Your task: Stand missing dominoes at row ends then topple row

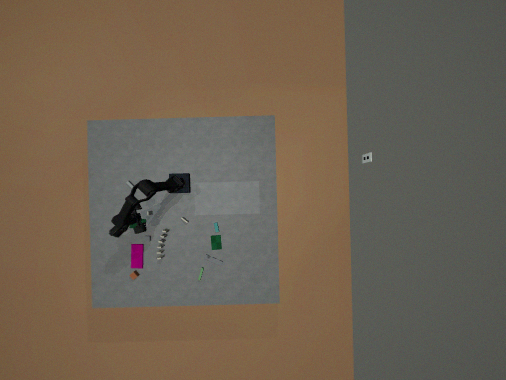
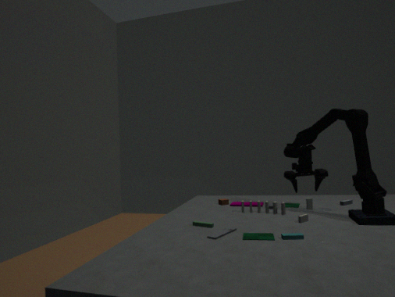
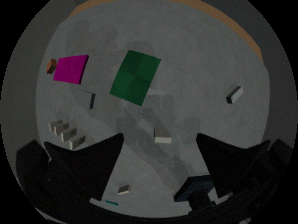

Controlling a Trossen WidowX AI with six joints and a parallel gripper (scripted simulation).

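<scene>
Room walls [image 2: 234,98], exterior view only.

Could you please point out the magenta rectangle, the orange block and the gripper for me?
Magenta rectangle [image 1: 137,256] [image 2: 247,204] [image 3: 71,69]: top, exterior and wrist views, middle of its upper face.
Orange block [image 2: 223,202]: exterior view, middle of its visible side.
Gripper [image 2: 306,191]: exterior view, midway between its open fingertips.

high overhead view facing down, low tableside view facing across, close downward wrist view, domino row [image 1: 160,245] [image 2: 267,207] [image 3: 68,134] shared by top and exterior
</scene>
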